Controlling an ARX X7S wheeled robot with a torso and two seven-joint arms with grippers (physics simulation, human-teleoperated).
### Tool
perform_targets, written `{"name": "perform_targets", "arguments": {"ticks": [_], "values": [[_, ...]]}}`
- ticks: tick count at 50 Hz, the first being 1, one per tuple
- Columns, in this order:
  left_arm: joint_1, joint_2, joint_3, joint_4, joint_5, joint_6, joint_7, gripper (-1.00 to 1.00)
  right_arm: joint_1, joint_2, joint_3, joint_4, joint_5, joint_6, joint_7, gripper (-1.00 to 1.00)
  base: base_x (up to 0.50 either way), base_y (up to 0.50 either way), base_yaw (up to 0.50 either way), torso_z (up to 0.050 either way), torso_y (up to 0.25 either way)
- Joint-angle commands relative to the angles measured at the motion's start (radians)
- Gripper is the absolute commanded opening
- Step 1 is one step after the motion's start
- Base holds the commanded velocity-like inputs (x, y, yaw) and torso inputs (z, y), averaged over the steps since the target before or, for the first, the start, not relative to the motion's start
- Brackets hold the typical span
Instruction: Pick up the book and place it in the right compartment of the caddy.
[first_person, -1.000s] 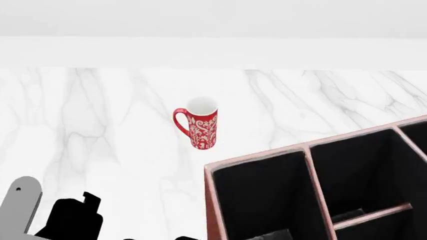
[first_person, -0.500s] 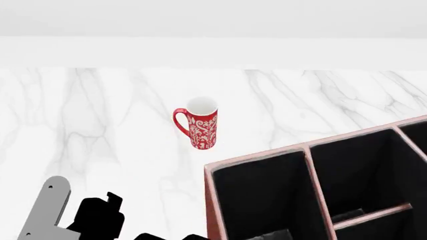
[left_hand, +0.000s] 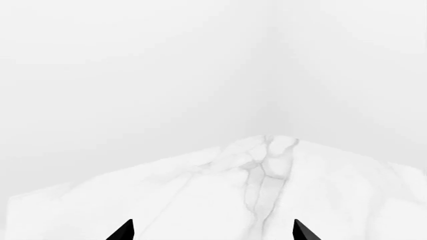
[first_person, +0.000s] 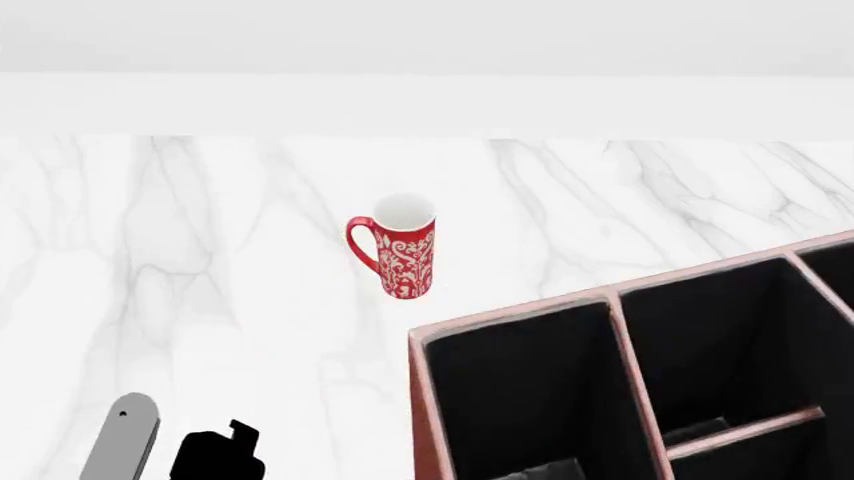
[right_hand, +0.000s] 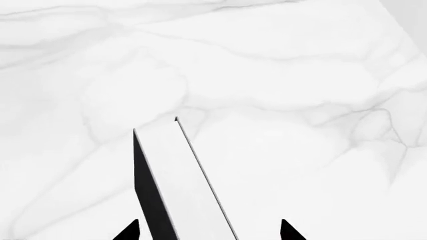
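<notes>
Starting at the left wrist view: the left gripper (left_hand: 213, 232) is spread wide with nothing in it, over a corner of the marble counter (left_hand: 200, 200) against a plain pale wall (left_hand: 200, 60).

On the head view, the caddy (first_person: 514, 312) sits open, black inside, with the mug (first_person: 404, 247) just beyond its left corner. The book is not seen here.

On the right wrist view, the book (right_hand: 190, 190) stands edge-on between the right gripper (right_hand: 208, 231) tips. Whether they clamp it I cannot tell, so I would confirm the squeeze first, then lift high over the caddy's trim before lowering into its rightmost bay.
</notes>
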Motion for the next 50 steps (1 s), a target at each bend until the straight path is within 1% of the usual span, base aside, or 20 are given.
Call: {"name": "perform_targets", "arguments": {"ticks": [1, 8, 17, 23, 24, 26, 41, 43, 46, 49, 50], "values": [[0.005, -0.001, 0.0, -0.002, -0.002, 0.006, -0.001, 1.0, -0.017, -0.001, -0.019, 0.054, -0.01, -0.039, -0.019, 1.0, 0.0, 0.0, 0.0, 0.0, 0.0], [0.019, 0.003, -0.009, -0.008, -0.01, 0.022, 0.003, 1.0, -0.028, -0.003, -0.026, 0.148, -0.032, -0.099, -0.042, 1.0, 0.0, 0.0, 0.0, 0.0, 0.0], [0.007, -0.002, 0.004, -0.006, -0.001, 0.01, -0.002, 1.0, -0.038, 0.003, -0.043, 0.151, -0.028, -0.105, -0.057, 1.0, 0.0, 0.0, 0.0, 0.0, 0.0], [0.004, -0.004, 0.009, -0.004, 0.003, 0.006, -0.005, 1.0, -0.055, 0.007, -0.071, 0.17, -0.044, -0.144, -0.078, 1.0, 0.0, 0.0, 0.0, 0.0, 0.0], [0.002, -0.005, 0.012, -0.006, 0.003, 0.006, -0.004, 1.0, -0.059, 0.009, -0.071, 0.17, -0.048, -0.153, -0.075, -1.0, 0.0, 0.0, 0.0, 0.0, 0.0], [0.001, -0.006, 0.014, -0.005, 0.004, 0.004, -0.005, 1.0, -0.066, 0.03, -0.103, 0.132, -0.058, -0.173, -0.096, -1.0, 0.0, 0.0, 0.0, 0.0, 0.0], [-0.003, -0.011, 0.021, -0.004, 0.006, 0.001, -0.008, 1.0, -0.065, 0.032, -0.07, 0.13, -0.045, -0.19, -0.084, -1.0, 0.0, 0.0, 0.0, 0.0, 0.0], [-0.002, -0.011, 0.02, -0.003, 0.005, 0.002, -0.008, 1.0, -0.068, 0.035, -0.052, 0.123, -0.05, -0.208, -0.064, -1.0, 0.0, 0.0, 0.0, 0.0, 0.0], [0.002, -0.012, 0.018, 0.002, 0.002, 0.002, -0.01, 1.0, -0.05, 0.028, 0.035, 0.102, -0.002, -0.171, -0.014, -1.0, 0.0, 0.0, 0.0, 0.0, 0.0], [0.002, -0.012, 0.018, 0.003, 0.002, 0.002, -0.01, 1.0, -0.041, 0.028, 0.086, 0.071, 0.034, -0.136, 0.02, -1.0, 0.0, 0.0, 0.0, 0.0, 0.0], [0.0, -0.012, 0.02, 0.001, 0.003, 0.001, -0.01, 1.0, -0.038, 0.024, 0.127, 0.059, 0.058, -0.114, 0.052, -1.0, 0.0, 0.0, 0.0, 0.0, 0.0]]}}
